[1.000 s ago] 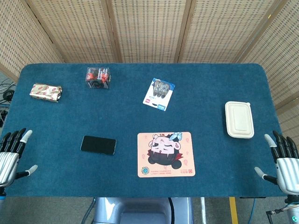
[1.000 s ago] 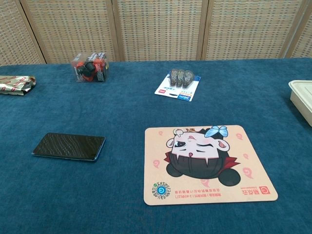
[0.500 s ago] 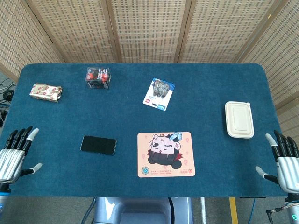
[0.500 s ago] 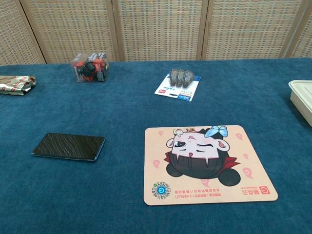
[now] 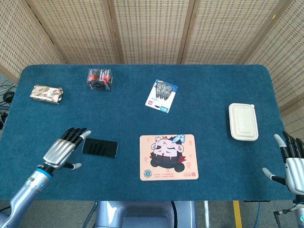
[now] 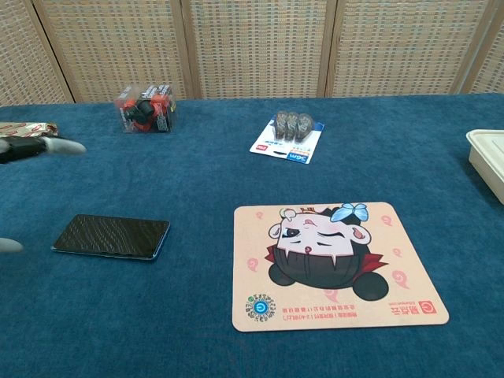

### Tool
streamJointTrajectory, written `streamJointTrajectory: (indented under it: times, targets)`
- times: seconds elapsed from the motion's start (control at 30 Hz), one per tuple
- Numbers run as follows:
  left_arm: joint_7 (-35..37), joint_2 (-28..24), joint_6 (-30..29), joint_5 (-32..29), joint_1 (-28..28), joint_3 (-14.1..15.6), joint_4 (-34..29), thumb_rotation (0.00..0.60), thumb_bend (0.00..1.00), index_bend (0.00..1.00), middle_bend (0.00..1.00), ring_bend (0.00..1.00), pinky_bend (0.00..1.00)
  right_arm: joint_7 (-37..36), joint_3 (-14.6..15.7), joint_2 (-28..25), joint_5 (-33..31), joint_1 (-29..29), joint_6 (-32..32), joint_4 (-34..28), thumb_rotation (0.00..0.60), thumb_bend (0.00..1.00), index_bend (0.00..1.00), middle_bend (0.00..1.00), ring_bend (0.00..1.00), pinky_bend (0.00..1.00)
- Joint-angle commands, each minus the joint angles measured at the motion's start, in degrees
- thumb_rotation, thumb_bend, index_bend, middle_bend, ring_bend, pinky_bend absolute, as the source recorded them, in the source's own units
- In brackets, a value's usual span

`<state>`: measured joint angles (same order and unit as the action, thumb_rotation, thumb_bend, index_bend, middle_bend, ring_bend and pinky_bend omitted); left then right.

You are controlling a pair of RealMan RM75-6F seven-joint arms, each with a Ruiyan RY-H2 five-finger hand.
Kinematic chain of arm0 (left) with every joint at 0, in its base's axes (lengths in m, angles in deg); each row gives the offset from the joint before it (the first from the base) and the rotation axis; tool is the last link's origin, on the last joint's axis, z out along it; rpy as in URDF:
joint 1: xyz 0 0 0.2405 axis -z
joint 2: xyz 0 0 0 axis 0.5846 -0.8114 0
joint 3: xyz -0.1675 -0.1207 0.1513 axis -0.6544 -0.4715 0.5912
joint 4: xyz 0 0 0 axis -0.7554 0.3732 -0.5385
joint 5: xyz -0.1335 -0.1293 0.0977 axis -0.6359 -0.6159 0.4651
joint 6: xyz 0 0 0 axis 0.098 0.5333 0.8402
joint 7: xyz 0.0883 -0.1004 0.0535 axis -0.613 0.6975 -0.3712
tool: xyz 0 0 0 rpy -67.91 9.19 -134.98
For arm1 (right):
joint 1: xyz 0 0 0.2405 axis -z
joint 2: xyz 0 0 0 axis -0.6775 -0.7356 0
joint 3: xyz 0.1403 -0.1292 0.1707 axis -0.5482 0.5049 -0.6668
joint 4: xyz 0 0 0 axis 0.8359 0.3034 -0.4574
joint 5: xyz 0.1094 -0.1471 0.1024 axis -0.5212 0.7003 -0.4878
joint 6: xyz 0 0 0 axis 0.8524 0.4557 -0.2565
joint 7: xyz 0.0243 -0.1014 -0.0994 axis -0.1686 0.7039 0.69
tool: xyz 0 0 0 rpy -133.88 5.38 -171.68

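A: Head view, item one: left hand (image 5: 61, 151), fingers spread, holding nothing, hovering just left of the phone (image 5: 99, 147). Right hand (image 5: 293, 164) at the table's (image 5: 213, 80) right edge, fingers apart, empty.

B: Chest view?

A: Only the left hand's fingertips (image 6: 67, 146) enter at the left border; right hand not shown. The phone (image 6: 111, 235) shows plainly.

B: Phone position and axis?

A: Flat, screen up, on the near-left of the table, left of the mouse pad (image 5: 168, 157). Long axis runs left-right; one short end faces the left hand.
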<state>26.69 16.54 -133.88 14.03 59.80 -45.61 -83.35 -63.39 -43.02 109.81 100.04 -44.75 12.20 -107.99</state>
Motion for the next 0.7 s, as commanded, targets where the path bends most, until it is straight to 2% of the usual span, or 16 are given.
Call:
streamJointTrajectory:
  times: [0.03, 0.2, 0.37, 0.7]
  targets:
    - [-9.7, 7.0, 8.7, -11.0, 7.3, -3.2, 0.5, 0.6, 0.0, 0.09, 0.0, 0.0, 0.0, -0.6, -0.2, -0.2, -0.3, 0.0, -0.2, 0.1, 0.6, 0.0, 0.0, 0.0, 0.0, 0.0]
    - [-17.3, 12.3, 12.4, -20.6, 12.0, -4.5, 2.6, 0.6, 0.0, 0.11, 0.0, 0.0, 0.0, -1.2, -0.1, -0.3, -0.4, -0.1, -0.5, 0.2, 0.6, 0.0, 0.0, 0.0, 0.0, 0.0]
    - [-25.4, 17.2, 12.0, -31.1, 16.7, -5.0, 4.8, 0.6, 0.01, 0.17, 0.0, 0.0, 0.0, -1.3, 0.2, -0.2, -0.2, -0.4, -1.2, 0.5, 0.6, 0.0, 0.0, 0.0, 0.0, 0.0]
    - [-31.6, 22.9, 9.3, -40.6, 21.5, -4.0, 8.6, 0.6, 0.02, 0.21, 0.0, 0.0, 0.0, -2.3, 0.1, -0.4, -0.7, -0.6, -1.9, 0.9, 0.6, 0.0, 0.0, 0.0, 0.0, 0.0]
